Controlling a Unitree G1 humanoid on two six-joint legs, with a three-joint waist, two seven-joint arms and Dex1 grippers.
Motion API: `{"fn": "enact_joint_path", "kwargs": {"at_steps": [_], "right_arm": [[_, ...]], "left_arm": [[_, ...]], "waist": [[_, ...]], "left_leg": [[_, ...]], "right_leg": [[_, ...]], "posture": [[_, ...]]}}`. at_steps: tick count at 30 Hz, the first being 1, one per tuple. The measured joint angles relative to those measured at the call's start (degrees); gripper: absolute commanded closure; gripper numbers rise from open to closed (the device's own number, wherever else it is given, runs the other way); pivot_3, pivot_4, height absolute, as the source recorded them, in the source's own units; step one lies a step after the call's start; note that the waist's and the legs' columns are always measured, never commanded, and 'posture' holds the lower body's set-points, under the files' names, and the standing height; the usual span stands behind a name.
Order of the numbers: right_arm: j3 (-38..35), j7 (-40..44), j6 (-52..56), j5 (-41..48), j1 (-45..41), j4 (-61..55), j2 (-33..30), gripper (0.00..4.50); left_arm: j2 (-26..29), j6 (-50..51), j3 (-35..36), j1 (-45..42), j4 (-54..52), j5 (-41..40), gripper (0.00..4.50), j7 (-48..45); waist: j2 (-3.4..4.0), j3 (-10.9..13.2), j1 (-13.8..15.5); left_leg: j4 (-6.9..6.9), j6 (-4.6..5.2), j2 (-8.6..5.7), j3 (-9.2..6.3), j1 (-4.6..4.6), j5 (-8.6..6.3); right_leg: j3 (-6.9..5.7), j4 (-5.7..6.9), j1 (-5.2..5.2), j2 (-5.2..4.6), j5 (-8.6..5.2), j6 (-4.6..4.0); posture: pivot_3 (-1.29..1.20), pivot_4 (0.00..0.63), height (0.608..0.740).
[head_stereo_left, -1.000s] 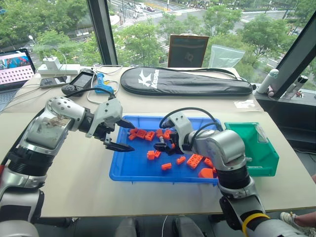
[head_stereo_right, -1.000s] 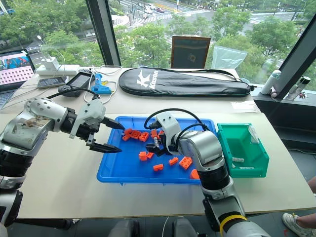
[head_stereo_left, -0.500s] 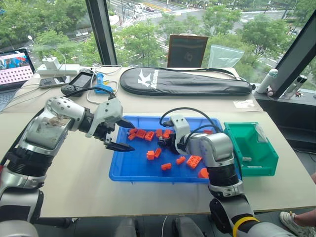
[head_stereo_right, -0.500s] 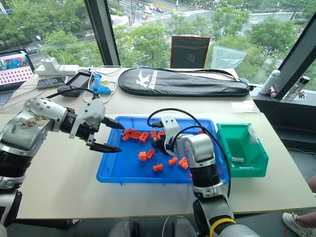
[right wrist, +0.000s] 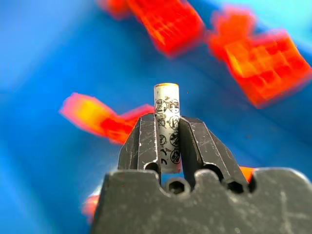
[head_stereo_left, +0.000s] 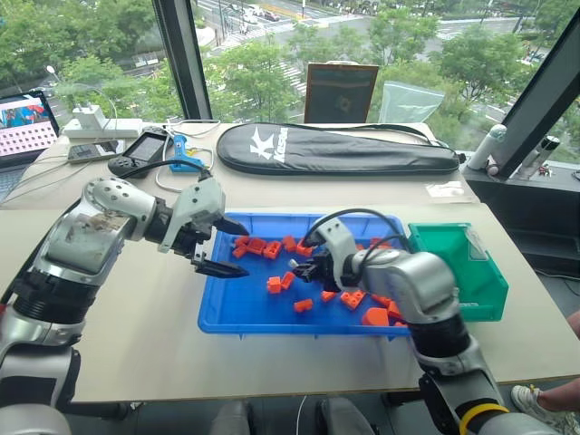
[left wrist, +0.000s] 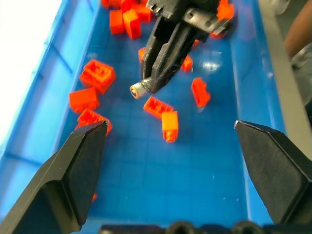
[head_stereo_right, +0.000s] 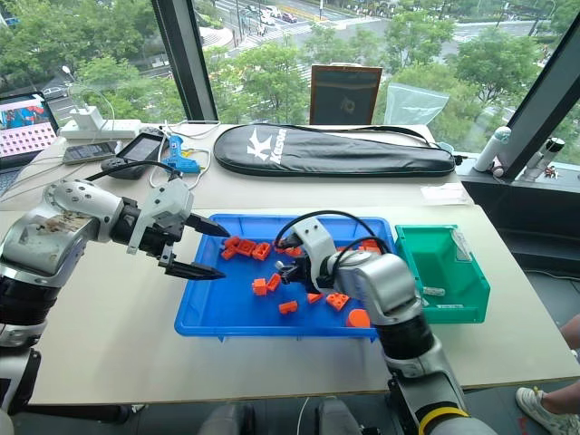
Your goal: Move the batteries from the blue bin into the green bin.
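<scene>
Progress as I read it: my right gripper (right wrist: 166,134) clamps one small white cylindrical battery (right wrist: 166,117) above the wide shallow bright-blue plastic bin (head_stereo_left: 237,319) mid-frame, the small deep green plastic bin (head_stereo_left: 478,288) at right awaits, and my left gripper (head_stereo_left: 222,246) hangs agape.

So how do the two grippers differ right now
The right gripper is shut on a battery; the left gripper stands open, holding nothing. The right gripper is over the middle of the blue bin; the left gripper is at the bin's left end. Both have two black fingers.
</scene>
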Motion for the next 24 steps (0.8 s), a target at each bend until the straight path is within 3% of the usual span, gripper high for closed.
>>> {"fn": "enact_joint_path", "kwargs": {"at_steps": [5, 10, 16, 18, 24], "right_arm": [[-11.4, 5.7, 0.6, 5.0, 0.2, -1.7, -15.8, 4.25], [-18.1, 9.4, -0.1, 3.9, 9.0, 2.0, -34.5, 4.25], [-20.3, 8.1, -2.0, 1.9, 18.6, 6.2, -36.9, 4.25], [-20.7, 7.3, -3.6, 1.7, 19.7, 7.2, -35.9, 3.23], [-20.6, 4.6, -8.9, -1.2, 20.9, 9.0, -35.2, 1.28]], "left_arm": [[-3.2, 3.8, 3.1, -2.9, -0.2, -5.5, 0.00, 1.3], [-7.5, 2.5, 4.4, -4.2, 0.3, -6.3, 0.00, 5.2], [-12.4, 0.1, 4.6, -6.2, 2.7, -5.8, 0.00, 11.1], [-12.5, -0.5, 4.6, -6.2, 3.0, -5.3, 0.00, 11.9], [-12.9, -2.5, 4.4, -6.2, 4.4, -3.3, 0.00, 13.4]], "waist": [[-0.02, 0.0, 0.9], [-0.02, 0.0, 1.3], [-0.02, 0.0, 0.6], [-0.01, 0.0, 0.4], [-0.01, 0.0, 0.7]], "left_leg": [[0.01, 0.01, -0.04, 0.04, 0.04, 0.01], [-0.02, 0.03, -0.07, 0.07, 0.03, -0.01], [-0.01, 0.03, -0.06, 0.08, 0.11, 0.00], [-0.01, 0.03, -0.02, 0.05, 0.15, 0.00], [-0.01, 0.04, -0.05, 0.04, 0.14, 0.01]], "right_leg": [[0.06, -0.10, 0.07, 0.01, 0.00, 0.00], [0.18, -0.26, 0.11, 0.00, -0.01, 0.02], [0.53, -0.21, 0.11, 0.20, 0.04, 0.07], [0.55, -0.17, 0.11, 0.28, 0.03, 0.07], [0.61, -0.19, 0.11, 0.29, 0.03, 0.08]], "posture": [[0.00, 0.150, 0.733], [0.00, 0.150, 0.733], [0.00, 0.150, 0.733], [0.00, 0.150, 0.733], [0.00, 0.150, 0.733]]}}
